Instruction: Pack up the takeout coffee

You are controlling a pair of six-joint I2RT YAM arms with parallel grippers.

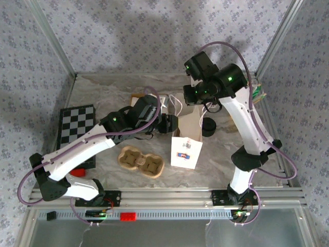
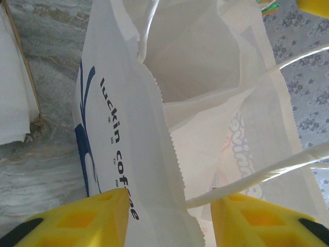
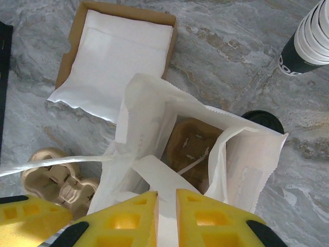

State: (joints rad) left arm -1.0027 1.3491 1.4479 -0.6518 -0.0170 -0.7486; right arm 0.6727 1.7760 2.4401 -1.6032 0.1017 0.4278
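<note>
Top external view, from left: one checkered board (image 1: 77, 123), one moulded pulp carrier (image 1: 141, 162) with two round sockets, one white paper bag (image 1: 186, 149), rim serrated. Left gripper (image 2: 169, 200) stands wide astride the bag's wall. Right gripper (image 3: 167, 198) is narrow, bag paper in its gap; a grip I cannot tell. A second carrier (image 3: 193, 144) lies inside. Where the takeout coffee stands, I cannot tell.

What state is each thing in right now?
bag: upright, mouth open
carrier in bag: empty
carrier on table: empty
napkin box: open, napkins inside
cup stack: lidless
left gripper: jaws open astride bag wall
right gripper: jaws nearly closed on bag rim, grip unclear
</note>
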